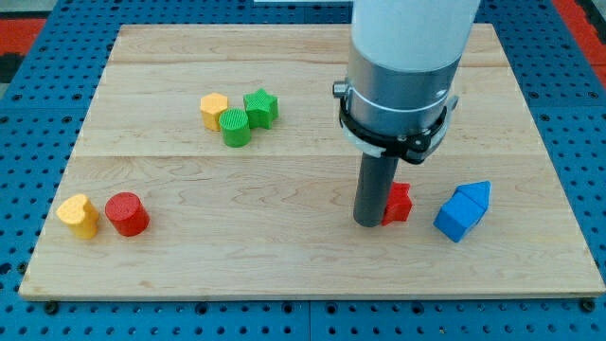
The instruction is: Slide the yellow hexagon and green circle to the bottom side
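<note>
While my tip (367, 224) is pressed beside a red block (399, 203), the yellow hexagon (214, 110) and green circle (235, 127) are seen touching, well away toward the view's upper left; no gripper is fitted.

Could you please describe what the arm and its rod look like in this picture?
The arm is a wide, pale grey-white cylinder over a darker metallic grey collar, ringed by a thin black clamp band. Below hangs a straight dark grey rod, ending at my tip. No cables or markings show.
</note>
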You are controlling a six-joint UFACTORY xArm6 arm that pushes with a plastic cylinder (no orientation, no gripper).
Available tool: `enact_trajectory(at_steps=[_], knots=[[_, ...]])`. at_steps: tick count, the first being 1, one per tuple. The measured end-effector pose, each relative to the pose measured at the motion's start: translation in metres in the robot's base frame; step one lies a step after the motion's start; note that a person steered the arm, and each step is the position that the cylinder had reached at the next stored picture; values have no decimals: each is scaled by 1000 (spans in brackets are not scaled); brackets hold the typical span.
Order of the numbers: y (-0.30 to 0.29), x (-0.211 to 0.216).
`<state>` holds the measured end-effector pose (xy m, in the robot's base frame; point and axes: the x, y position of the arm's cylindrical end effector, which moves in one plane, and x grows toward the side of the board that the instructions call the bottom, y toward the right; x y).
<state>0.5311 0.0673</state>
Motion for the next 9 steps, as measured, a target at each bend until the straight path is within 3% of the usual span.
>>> enact_trajectory(at_steps=[1, 4, 5, 7, 8, 9], knots=[[-20, -8], [3, -48], [-6, -92], [-106, -214], [-200, -213], [-217, -185]])
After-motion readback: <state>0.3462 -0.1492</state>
